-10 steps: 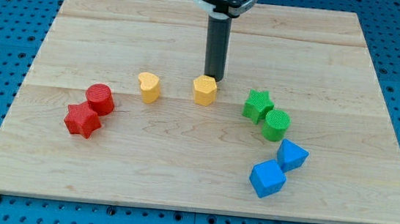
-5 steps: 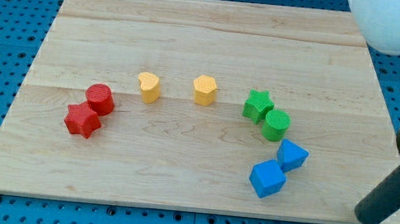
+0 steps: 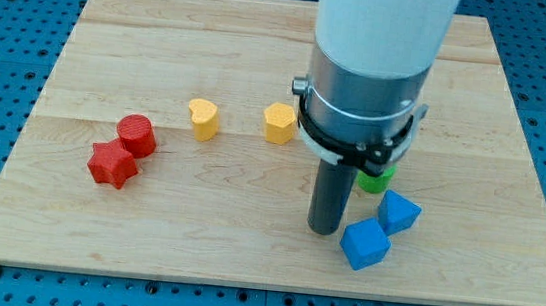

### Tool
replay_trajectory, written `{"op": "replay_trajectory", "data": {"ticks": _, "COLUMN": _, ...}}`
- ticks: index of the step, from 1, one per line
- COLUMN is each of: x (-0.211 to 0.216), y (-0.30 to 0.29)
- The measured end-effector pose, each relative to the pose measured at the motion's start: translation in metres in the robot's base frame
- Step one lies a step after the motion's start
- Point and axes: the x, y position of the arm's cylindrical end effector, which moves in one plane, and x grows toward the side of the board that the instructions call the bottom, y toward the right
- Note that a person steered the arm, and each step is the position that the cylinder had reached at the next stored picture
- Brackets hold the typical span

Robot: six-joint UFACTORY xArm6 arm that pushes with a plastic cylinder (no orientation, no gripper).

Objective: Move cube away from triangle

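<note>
The blue cube (image 3: 365, 244) sits near the board's bottom right, touching the blue triangle (image 3: 399, 212) just up and to its right. My tip (image 3: 323, 228) is on the board right at the cube's left side, close to touching it. The rod and arm body rise above it and hide the green star and the top of the green cylinder (image 3: 375, 180).
A yellow heart (image 3: 203, 119) and a yellow hexagon (image 3: 279, 122) sit mid-board. A red cylinder (image 3: 137, 135) and a red star (image 3: 112, 165) sit together at the left. The wooden board (image 3: 94, 236) ends near the cube's bottom side.
My tip went from behind the yellow hexagon, off to the view's right edge, and is now down beside the blue cube's left. No block has moved.
</note>
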Motion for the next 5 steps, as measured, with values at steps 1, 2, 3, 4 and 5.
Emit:
{"op": "replay_trajectory", "data": {"ticks": 1, "x": 0.032, "y": 0.005}}
{"op": "replay_trajectory", "data": {"ticks": 2, "x": 0.030, "y": -0.018}}
{"op": "replay_trajectory", "data": {"ticks": 3, "x": -0.009, "y": -0.022}}
{"op": "replay_trajectory", "data": {"ticks": 4, "x": -0.026, "y": 0.027}}
{"op": "replay_trajectory", "data": {"ticks": 5, "x": 0.001, "y": 0.017}}
